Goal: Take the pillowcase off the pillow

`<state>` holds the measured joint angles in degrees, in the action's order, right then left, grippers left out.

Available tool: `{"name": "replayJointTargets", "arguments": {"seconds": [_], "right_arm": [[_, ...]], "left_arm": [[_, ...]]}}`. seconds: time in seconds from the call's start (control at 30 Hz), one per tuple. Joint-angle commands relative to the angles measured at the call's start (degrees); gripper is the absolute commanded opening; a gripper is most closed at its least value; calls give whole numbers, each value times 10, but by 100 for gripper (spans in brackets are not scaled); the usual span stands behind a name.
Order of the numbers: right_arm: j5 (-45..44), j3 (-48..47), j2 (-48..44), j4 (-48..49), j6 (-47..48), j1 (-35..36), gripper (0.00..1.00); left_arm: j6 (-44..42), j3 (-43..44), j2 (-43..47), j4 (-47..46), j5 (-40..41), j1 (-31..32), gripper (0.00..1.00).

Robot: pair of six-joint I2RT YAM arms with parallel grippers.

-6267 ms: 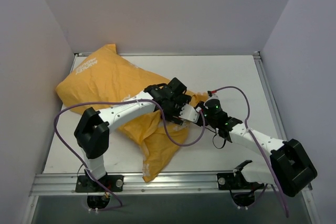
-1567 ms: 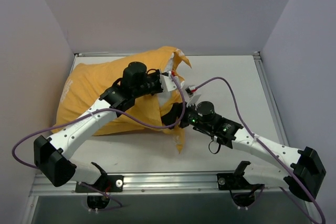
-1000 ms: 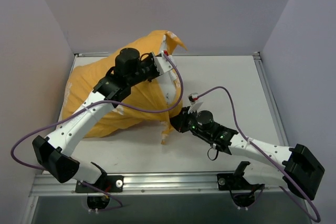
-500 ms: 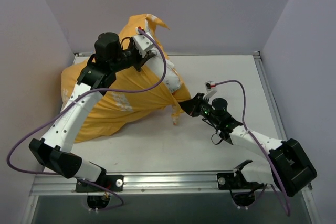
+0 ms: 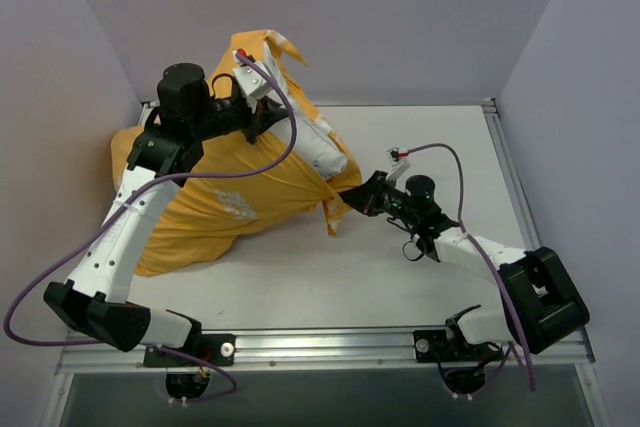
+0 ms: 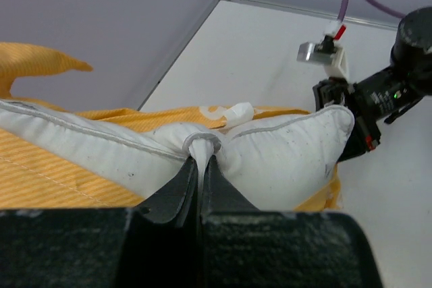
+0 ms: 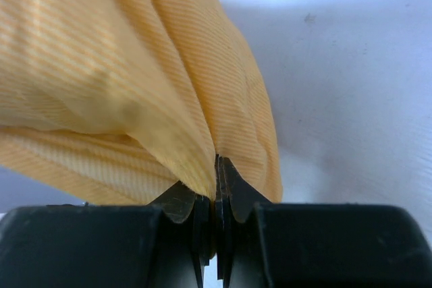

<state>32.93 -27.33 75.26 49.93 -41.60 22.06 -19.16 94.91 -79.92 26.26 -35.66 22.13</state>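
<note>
The orange pillowcase (image 5: 205,209) lies bunched at the left of the table, its open end drawn to a point on the right. The white pillow (image 5: 322,150) sticks out of that opening, lifted off the table. My left gripper (image 5: 268,119) is raised at the back left. In the left wrist view it (image 6: 200,155) is shut on a pinched fold of the pillow's (image 6: 283,160) piped edge, with the pillowcase (image 6: 40,173) below it. My right gripper (image 5: 362,196) is low, shut on the pillowcase hem; the right wrist view shows orange pillowcase fabric (image 7: 135,85) clamped at my right gripper (image 7: 217,166).
Grey walls enclose the white table (image 5: 440,142) on three sides, and the left arm is close to the back-left corner. A metal rail (image 5: 320,345) runs along the near edge. Purple cables (image 5: 285,137) loop from both wrists.
My left gripper has lifted the pillow up and toward the back left. My right gripper is holding the pillowcase hem. More white pillow shows than before.
</note>
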Motion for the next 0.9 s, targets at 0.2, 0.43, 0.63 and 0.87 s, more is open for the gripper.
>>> {"name": "replayJointTargets", "arguments": {"seconds": [0.2, 0.43, 0.63, 0.87], "right_arm": [[-140, -115, 143, -42, -36, 138, 0], [-157, -164, 193, -167, -1, 137, 51], [-220, -143, 22, -422, 80, 80, 97], [-226, -227, -172, -636, 187, -1, 100]], "left_arm": [[76, 157, -4, -114, 20, 134, 2], [18, 118, -8, -66, 57, 158, 2], [-26, 31, 7, -53, 61, 142, 2], [-31, 4, -1, -65, 68, 137, 2]]}}
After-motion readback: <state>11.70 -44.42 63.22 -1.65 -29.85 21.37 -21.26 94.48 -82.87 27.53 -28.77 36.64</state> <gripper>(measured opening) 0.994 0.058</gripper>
